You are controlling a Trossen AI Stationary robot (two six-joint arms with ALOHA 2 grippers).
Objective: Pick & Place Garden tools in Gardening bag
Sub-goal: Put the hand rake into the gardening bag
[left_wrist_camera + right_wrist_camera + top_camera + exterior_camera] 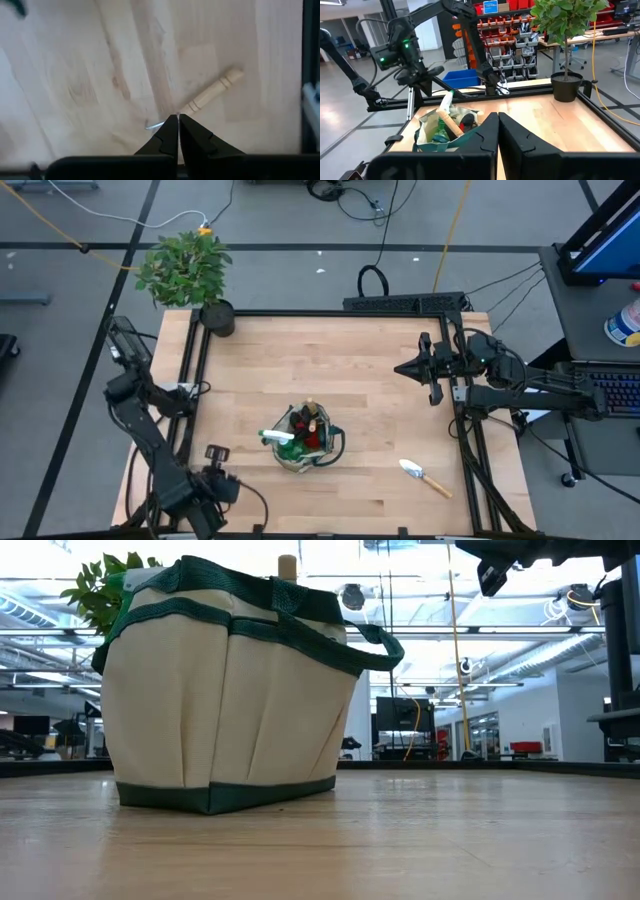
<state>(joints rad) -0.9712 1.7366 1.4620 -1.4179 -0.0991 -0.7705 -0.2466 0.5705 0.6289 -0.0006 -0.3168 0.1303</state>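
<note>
Right gripper closed, empty (left too), trowel lying diagonal, blade toward bag

**A robotics lab in an open industrial hall**

The wooden surface sits in a black metal frame on a grey concrete floor marked with dark lines and crossed by loose cables. Beyond the right pincer, past the far edge of the surface, stand racks of red and grey parts bins and a blue plastic crate. Behind the same pincer, off the surface's edge, a desk carries a keyboard and the corner of a monitor. The low view looks into a long hall with exposed ceiling pipes, strip lighting and distant workstations with screens.
</note>
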